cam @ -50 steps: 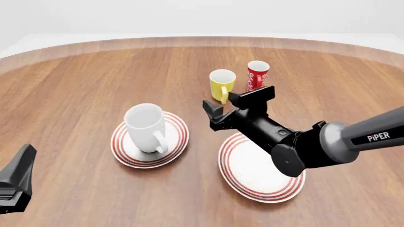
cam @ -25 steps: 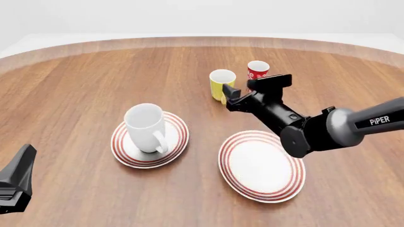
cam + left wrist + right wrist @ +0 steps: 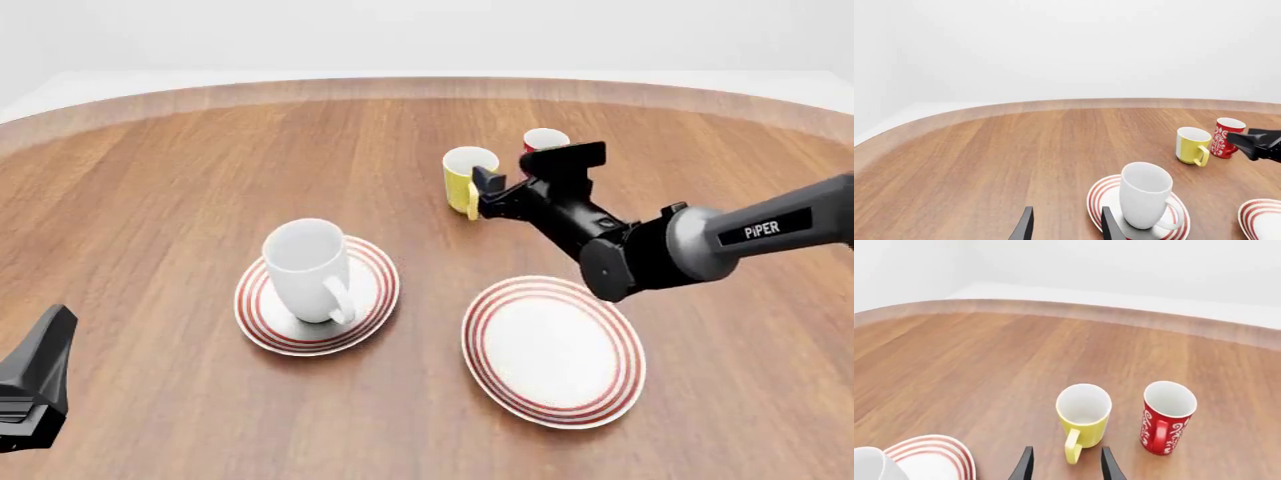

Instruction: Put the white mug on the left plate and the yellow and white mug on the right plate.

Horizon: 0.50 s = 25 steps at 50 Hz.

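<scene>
Sitting on the left plate (image 3: pixel 363 300), the white mug (image 3: pixel 308 266) is placed, while the released right hand (image 3: pixel 534 182) is hovering by the yellow and white mug (image 3: pixel 467 178) beyond the right plate (image 3: pixel 554 350).

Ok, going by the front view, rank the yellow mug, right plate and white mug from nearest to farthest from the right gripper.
1. Yellow mug: just left of the right gripper, its handle toward the fingers.
2. Right plate: nearer the camera, below the arm.
3. White mug: far left, standing on the left plate.
</scene>
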{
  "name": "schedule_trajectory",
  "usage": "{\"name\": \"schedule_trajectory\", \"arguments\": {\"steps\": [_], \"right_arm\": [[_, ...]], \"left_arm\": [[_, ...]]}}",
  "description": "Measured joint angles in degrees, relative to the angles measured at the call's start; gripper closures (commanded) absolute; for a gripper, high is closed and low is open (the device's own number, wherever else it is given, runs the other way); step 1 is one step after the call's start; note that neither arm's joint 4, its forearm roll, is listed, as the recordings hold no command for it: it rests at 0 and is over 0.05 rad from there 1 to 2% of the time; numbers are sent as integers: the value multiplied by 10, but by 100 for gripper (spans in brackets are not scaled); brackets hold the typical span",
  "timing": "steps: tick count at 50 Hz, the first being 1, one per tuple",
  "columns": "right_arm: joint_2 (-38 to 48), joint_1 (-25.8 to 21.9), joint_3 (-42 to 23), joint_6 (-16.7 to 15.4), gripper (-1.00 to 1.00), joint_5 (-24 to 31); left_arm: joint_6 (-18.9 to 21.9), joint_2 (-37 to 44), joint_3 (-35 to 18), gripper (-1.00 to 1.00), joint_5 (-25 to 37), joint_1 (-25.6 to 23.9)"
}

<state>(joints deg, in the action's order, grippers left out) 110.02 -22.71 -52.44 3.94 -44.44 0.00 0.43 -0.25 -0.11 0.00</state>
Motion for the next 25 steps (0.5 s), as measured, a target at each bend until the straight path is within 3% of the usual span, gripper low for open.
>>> {"name": "schedule_trajectory", "arguments": {"steps": [25], "right_arm": [[50,2,-65,-3,-100,29]], "left_arm": [[0,0,0,-100,0,0]]}}
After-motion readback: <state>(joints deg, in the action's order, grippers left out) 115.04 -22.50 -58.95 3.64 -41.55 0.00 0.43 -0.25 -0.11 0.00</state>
